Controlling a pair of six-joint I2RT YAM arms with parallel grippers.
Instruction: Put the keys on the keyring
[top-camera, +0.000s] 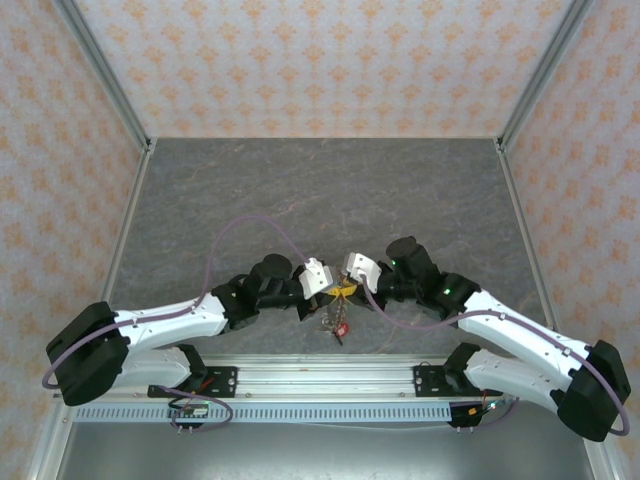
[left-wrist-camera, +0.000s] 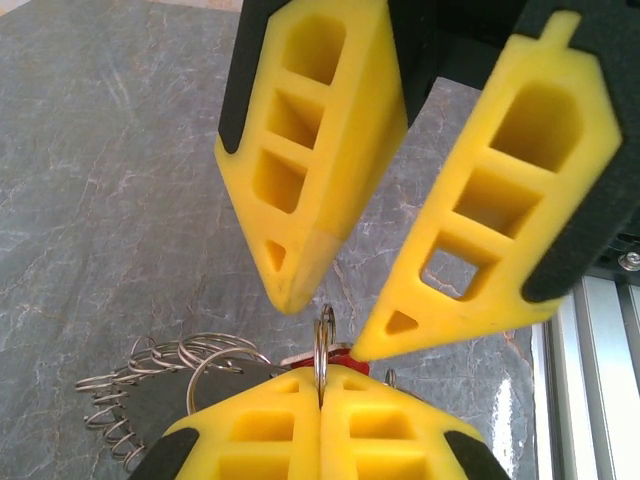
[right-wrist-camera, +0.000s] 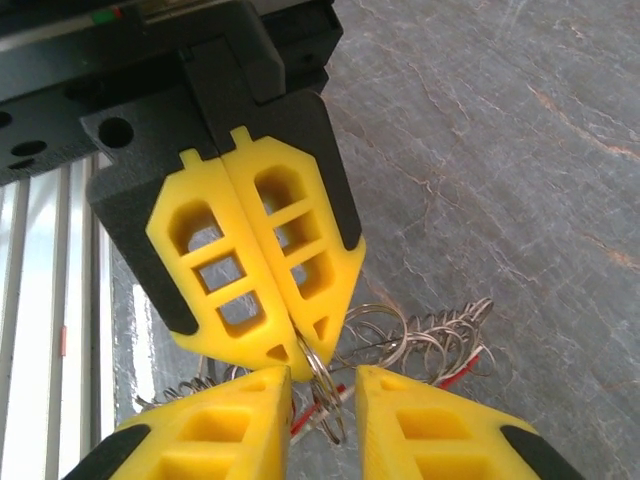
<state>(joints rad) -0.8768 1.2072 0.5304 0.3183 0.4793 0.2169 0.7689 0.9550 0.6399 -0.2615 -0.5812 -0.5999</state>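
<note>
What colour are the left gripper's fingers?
Bright yellow, black-backed. The left gripper fingers show best in the right wrist view.

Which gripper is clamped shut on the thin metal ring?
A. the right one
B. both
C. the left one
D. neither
C: the left gripper presses its fingers together on the keyring, while the right gripper has its fingers apart on either side of it.
</note>
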